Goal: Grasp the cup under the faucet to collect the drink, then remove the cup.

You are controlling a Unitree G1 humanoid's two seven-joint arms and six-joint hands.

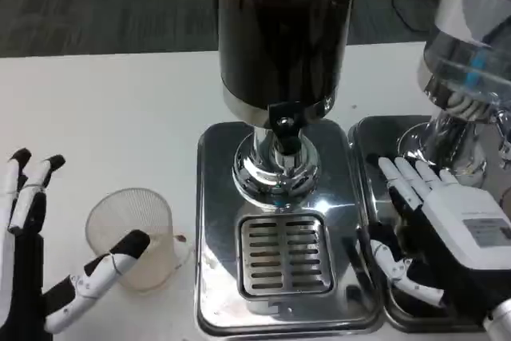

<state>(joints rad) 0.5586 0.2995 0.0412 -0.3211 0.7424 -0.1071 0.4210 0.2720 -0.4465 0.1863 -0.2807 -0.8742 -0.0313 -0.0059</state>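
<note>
One upright cup [137, 235], mouth up, stands clear of the left hand [36, 265].

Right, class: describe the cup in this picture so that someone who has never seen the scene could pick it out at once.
Start at the tall dark drink dispenser on its shiny steel drip tray in the middle of the white table. Look left of that tray, near the front edge, by the left hand. The cup is small, translucent and ribbed, a see-through plastic thing among the metal.
</note>
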